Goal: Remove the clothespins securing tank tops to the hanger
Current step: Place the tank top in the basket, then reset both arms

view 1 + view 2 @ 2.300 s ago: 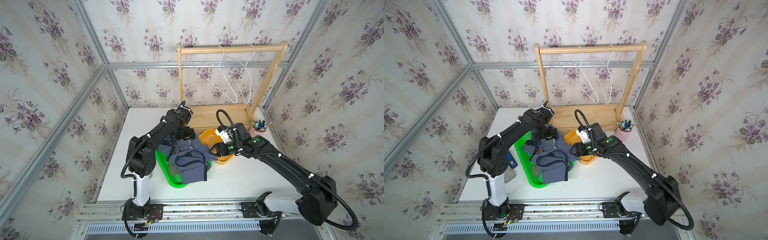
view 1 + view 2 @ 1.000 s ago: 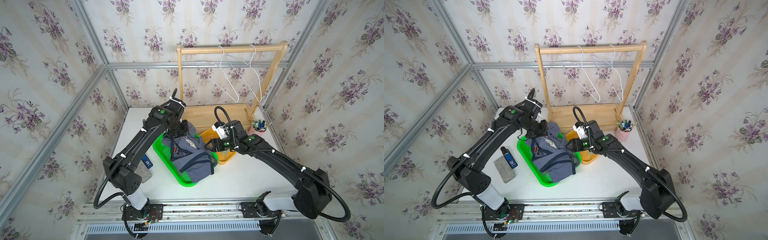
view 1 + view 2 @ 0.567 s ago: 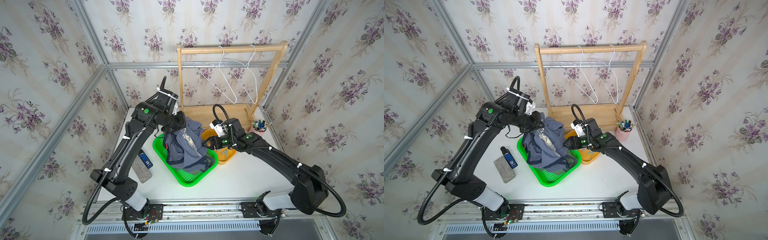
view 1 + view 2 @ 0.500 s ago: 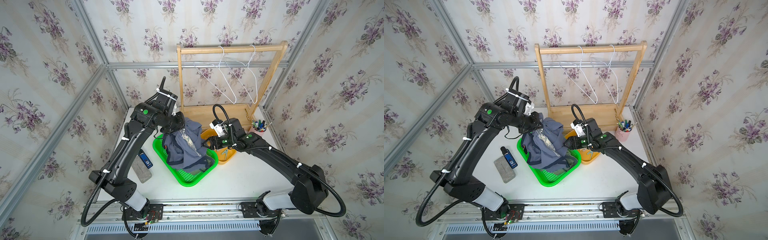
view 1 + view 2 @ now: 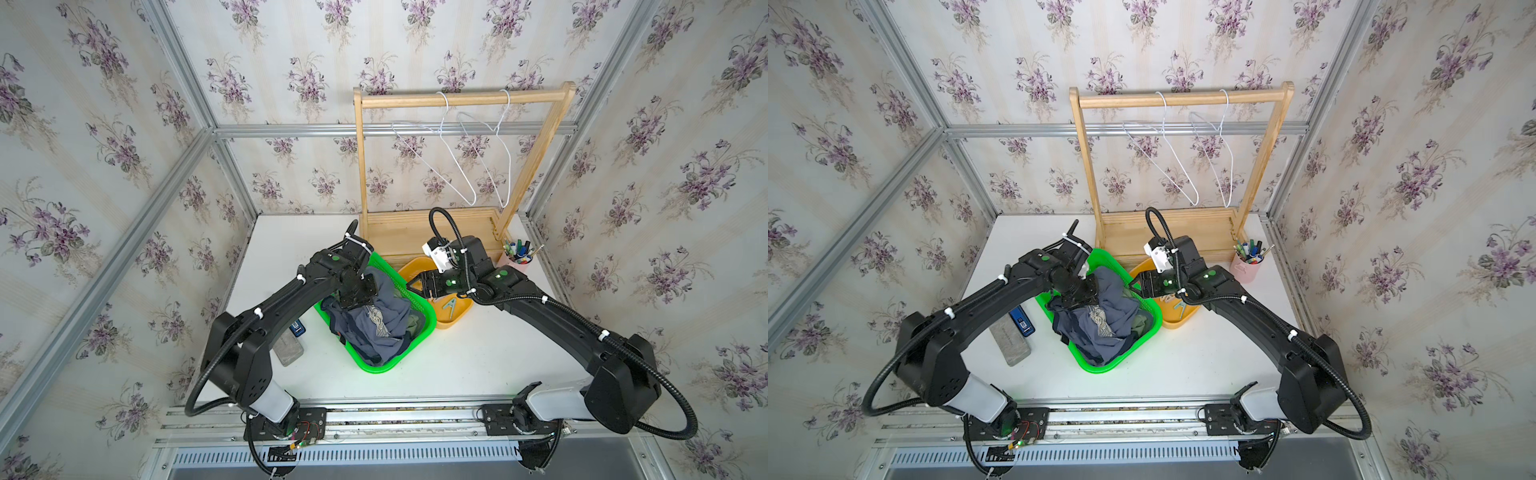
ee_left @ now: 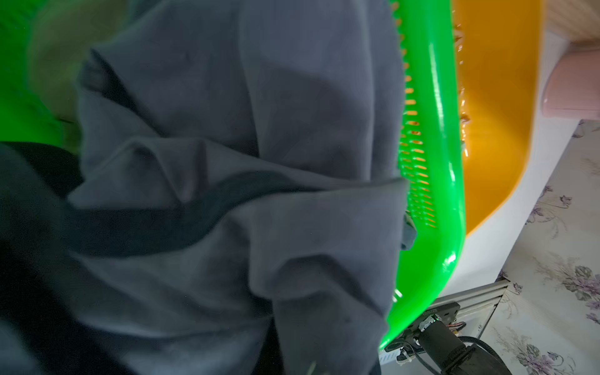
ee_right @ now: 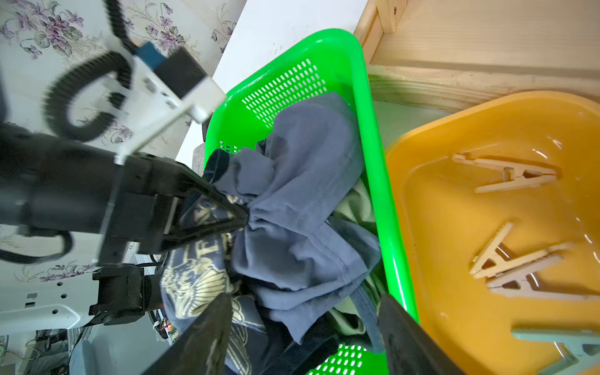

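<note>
My left gripper (image 7: 242, 217) pinches a fold of the slate blue tank top (image 7: 302, 207), I judge to settle the tank tops (image 5: 374, 324) inside the green basket (image 7: 367, 97). My right gripper (image 5: 417, 286) hangs spread beside its rim. The clothespins (image 7: 513, 177) lie in the yellow tray (image 7: 454, 227), with the wooden rack's base beyond.

Light: bright, even, diffuse | Shadows: soft on desk (image 5: 457, 365) | Glare: streaks on green basket (image 6: 438, 107), sheen on yellow tray (image 7: 454, 211) | Blur: blue tank top (image 6: 227, 162) soft in left wrist view | Edges: bowed in both top views
</note>
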`<state>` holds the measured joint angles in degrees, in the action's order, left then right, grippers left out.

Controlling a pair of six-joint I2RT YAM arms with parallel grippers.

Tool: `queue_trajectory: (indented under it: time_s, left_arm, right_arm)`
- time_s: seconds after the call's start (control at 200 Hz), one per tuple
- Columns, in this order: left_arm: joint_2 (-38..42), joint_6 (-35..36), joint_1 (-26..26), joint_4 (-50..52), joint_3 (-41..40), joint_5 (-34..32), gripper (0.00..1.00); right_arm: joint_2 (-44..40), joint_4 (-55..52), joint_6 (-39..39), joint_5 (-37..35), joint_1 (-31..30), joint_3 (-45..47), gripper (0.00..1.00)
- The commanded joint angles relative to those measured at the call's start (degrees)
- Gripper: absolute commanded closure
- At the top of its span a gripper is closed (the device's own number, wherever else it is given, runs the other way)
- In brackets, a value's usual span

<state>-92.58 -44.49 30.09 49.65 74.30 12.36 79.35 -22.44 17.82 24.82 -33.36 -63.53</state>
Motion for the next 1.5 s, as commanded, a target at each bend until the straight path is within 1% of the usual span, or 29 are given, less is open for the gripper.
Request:
queue_trajectory:
  time_s: [0.0, 0.12, 0.25, 0.305, 0.35, 0.385, 0.415, 0.435, 0.49, 0.5, 0.51, 0.525, 0.654, 0.769, 0.839, 0.904, 0.919, 0.979, 1.034, 1.069, 1.119, 1.144, 1.179, 1.249, 1.269, 1.319, 1.354, 1.404, 1.499]
  left_arm:
    - [-3.49, -1.43, -0.03, -3.33, -1.22, 0.6, 1.0]
    - [-8.06, -2.8, -0.11, -7.51, -4.91, 0.11, 0.99]
    - [-14.49, -3.15, -0.12, -12.36, -7.04, 2.86, 0.94]
    - [-15.53, -2.56, -0.12, -12.97, -6.85, 3.88, 0.9]
    - [-14.01, -1.06, 0.26, -12.35, -5.64, 3.27, 0.85]
    - [-11.81, -0.1, 0.57, -9.76, -3.73, 0.89, 0.74]
    - [-9.88, 0.63, 0.74, -6.98, -1.6, -1.03, 0.61]
    - [-8.65, 1.32, 0.73, -5.16, -0.07, -1.84, 0.5]
    - [-5.97, 3.18, 0.68, 0.15, 4.42, -4.73, 0.23]
    - [-5.58, 3.47, 0.68, 1.08, 5.36, -5.2, 0.11]
    - [-5.24, 3.78, 0.68, 2.1, 6.17, -5.52, 0.04]
    - [-4.76, 4.23, 0.68, 3.5, 7.39, -6.03, 0.01]
    - [-1.0, 6.72, 0.41, 12.93, 14.61, -9.5, 0.01]
    - [4.06, 8.62, -0.48, 16.77, 17.0, -13.88, 0.01]
    - [7.45, 10.16, -2.13, 17.85, 16.95, -17.11, 0.01]
    - [10.92, 10.19, -4.21, 17.15, 14.47, -23.58, 0.01]
    - [13.36, 10.25, -4.85, 16.5, 13.45, -25.08, 0.01]
    - [18.82, 12.59, -7.75, 9.53, 7.23, -29.11, 0.01]
    - [24.31, 16.13, -10.37, -2.49, -1.19, -30.71, 0.01]
    - [27.54, 19.89, -11.32, -11.64, -7.5, -32.16, 0.01]
    - [30.58, 28.09, -11.83, -23.64, -16.04, -35.57, 0.01]
    - [31.22, 28.98, -12.23, -27.34, -19.54, -38.27, 0.01]
    - [31.05, 28.5, -14.22, -29.95, -22.95, -38.43, 0.01]
    - [27.34, 29.07, -19.95, -30.84, -25.6, -30.82, 0.01]
    - [25.88, 29.63, -20.84, -30.84, -25.95, -29.92, 0.01]
    - [22.52, 29.98, -21.55, -31.92, -26.98, -33.59, 0.01]
    - [20.8, 29.84, -21.69, -33.87, -28.12, -37.39, 0.01]
    - [19.95, 32.88, -22.11, -42.11, -32.44, -36.62, 0.01]
    - [20.13, 37.46, -23.27, -61.72, -42.45, -29.3, 0.01]
  right_arm:
    - [0.53, 0.61, 0.34, -1.14, -0.03, -0.68, 0.29]
    - [0.89, 0.19, 1.11, -1.9, 0.13, -0.97, 0.28]
    - [0.56, -0.03, 1.86, -2.39, 0.53, -0.55, 0.27]
    - [0.29, -0.57, 1.71, -3.15, 0.76, -0.55, 0.25]
    - [-0.04, -1.47, 1.44, -4.18, 1.14, -0.83, 0.2]
    - [-0.54, -2.21, 1.25, -5.17, 1.62, -1.12, 0.15]
    - [-1.17, -2.66, 1.09, -6.03, 1.72, -1.17, 0.12]
    - [-1.68, -2.85, 1.03, -6.53, 1.72, -1.17, 0.1]
    - [-3.3, -2.88, 0.88, -8.39, 4.91, -1.06, 0.05]
    - [-3.63, -2.92, 0.83, -8.6, 5.11, -1.09, 0.04]
    - [-3.84, -2.93, 0.75, -8.86, 5.38, -1.12, 0.02]
    - [-4.19, -2.88, 0.64, -9.05, 5.75, -1.09, 0.01]
    - [-5.68, -3.43, -0.78, -9.01, 10.04, -2.24, 0.0]
    - [-6.38, -2.74, -2.68, -10.45, 14.32, -2.6, 0.0]
    - [-6.34, -0.61, -2.73, -12.17, 17.69, -1.74, 0.01]
    - [-5.93, 3.76, -2.85, -16.29, 20.22, 0.88, 0.01]
    - [-5.73, 4.95, -3.07, -16.91, 20.95, 1.61, 0.0]
    - [-4.22, 10.17, -3.78, -20.12, 23.03, 4.58, 0.0]
    - [-2.23, 16.0, -4.85, -22.97, 24.47, 7.67, 0.0]
    - [-0.96, 20.1, -5.43, -23.99, 25.38, 9.78, 0.0]
    - [1.3, 24.75, -5.86, -25.05, 26.16, 12.58, 0.0]
    - [2.41, 26.27, -5.83, -26.26, 26.37, 13.57, 0.0]
    - [4.21, 27.73, -5.02, -28.29, 26.56, 14.83, 0.0]
    - [7.56, 30.97, -4.14, -29.91, 26.95, 17.27, 0.0]
    - [8.38, 32.19, -4.46, -29.65, 26.99, 18.09, 0.0]
    - [10.53, 36.34, -6.69, -28.25, 27.07, 19.85, 0.0]
    - [12.45, 33.12, -7.99, -27.94, 27.45, 17.33, 0.0]
    - [14.36, 33.25, -8.26, -29.84, 27.55, 16.18, 0.0]
    - [15.14, 35.84, -9.45, -30.46, 27.65, 16.95, 0.0]
